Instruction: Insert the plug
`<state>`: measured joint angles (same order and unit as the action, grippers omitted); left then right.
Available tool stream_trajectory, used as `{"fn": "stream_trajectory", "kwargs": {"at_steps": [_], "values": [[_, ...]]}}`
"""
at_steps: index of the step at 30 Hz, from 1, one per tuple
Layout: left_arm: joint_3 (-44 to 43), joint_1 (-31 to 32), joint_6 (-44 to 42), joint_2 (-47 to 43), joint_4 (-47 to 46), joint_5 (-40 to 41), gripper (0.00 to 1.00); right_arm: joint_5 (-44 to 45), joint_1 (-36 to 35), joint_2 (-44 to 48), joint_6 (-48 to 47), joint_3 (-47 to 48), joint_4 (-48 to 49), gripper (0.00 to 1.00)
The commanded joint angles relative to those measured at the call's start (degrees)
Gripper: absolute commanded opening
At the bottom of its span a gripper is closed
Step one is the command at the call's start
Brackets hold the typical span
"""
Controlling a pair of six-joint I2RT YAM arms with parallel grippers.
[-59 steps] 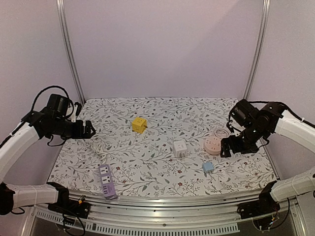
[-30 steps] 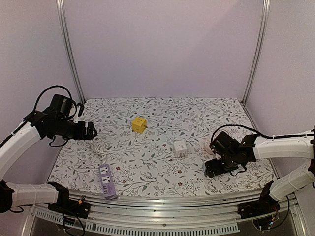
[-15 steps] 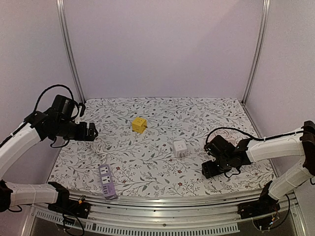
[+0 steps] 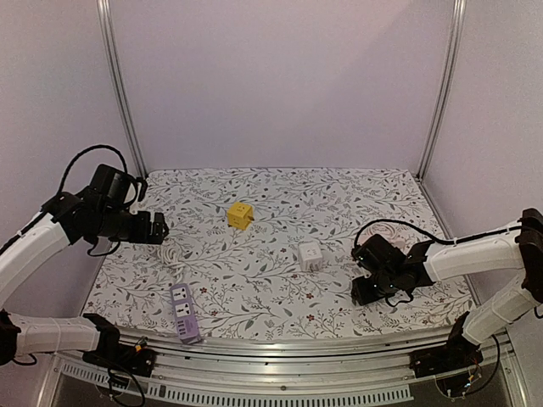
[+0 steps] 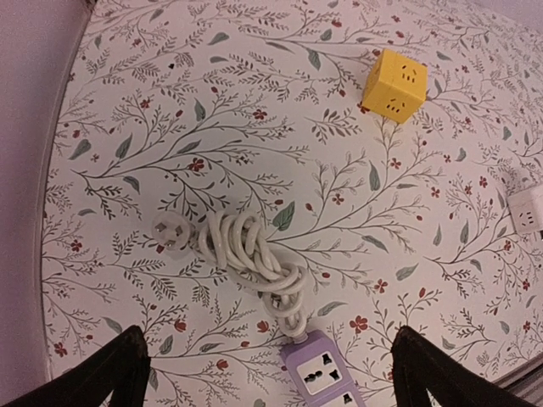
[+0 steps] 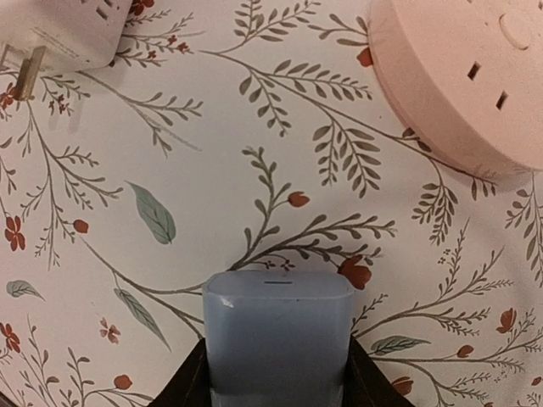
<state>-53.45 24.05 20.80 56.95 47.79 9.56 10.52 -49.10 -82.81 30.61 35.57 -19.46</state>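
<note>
Our right gripper (image 6: 277, 383) is squeezed tight on the small pale blue plastic plug block (image 6: 277, 326), with one black finger on each side of it. The blue block is low over the flowery table cloth (image 6: 212, 170), near the front right of the table. We cannot see its metal pins from here, so we cannot tell which way they point. We also cannot tell if the block is off the cloth yet.

Up and to the right in the wrist view is the round pink plastic socket (image 6: 458, 85), with little slots on top. It is near the blue block but not touching it. We think that is where the plug goes. A white cube plug (image 6: 72, 30) with metal pins lies up to the left, well apart.

To do this well, we should lift the block straight up first, with a firm squeeze so it does not twist. Then we bring it over the pink socket, line its pins up with the slots, and push slowly and straight. The socket looks light and could slide, so we go gently.

Our left gripper (image 5: 271, 377) is wide open and holds nothing. It hangs over a white coiled cord (image 5: 250, 259) and a purple power strip (image 5: 327, 381), with a yellow cube socket (image 5: 394, 85) farther off.
</note>
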Motion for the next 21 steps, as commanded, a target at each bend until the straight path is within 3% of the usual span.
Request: {"fn": "stream_trajectory", "kwargs": {"at_steps": [1,6,11,21], "values": [[0.3,1.3,0.6,0.5,1.3,1.2,1.00,-1.0,-0.6,-0.4,-0.5,-0.1,-2.2,0.34],[-1.9,1.4,2.5,0.6,4.3,2.5,0.99,-0.8,-1.6,4.1,-1.5,2.4,-6.4,0.21],[-4.1,1.4,6.8,-0.2,8.8,1.9,0.99,-0.5,-1.6,10.6,-4.0,5.1,-9.3,0.15],[-8.4,1.1,13.1,-0.8,11.7,1.4,1.00,0.1,-1.7,16.0,-9.6,11.6,-15.9,0.08]]}}
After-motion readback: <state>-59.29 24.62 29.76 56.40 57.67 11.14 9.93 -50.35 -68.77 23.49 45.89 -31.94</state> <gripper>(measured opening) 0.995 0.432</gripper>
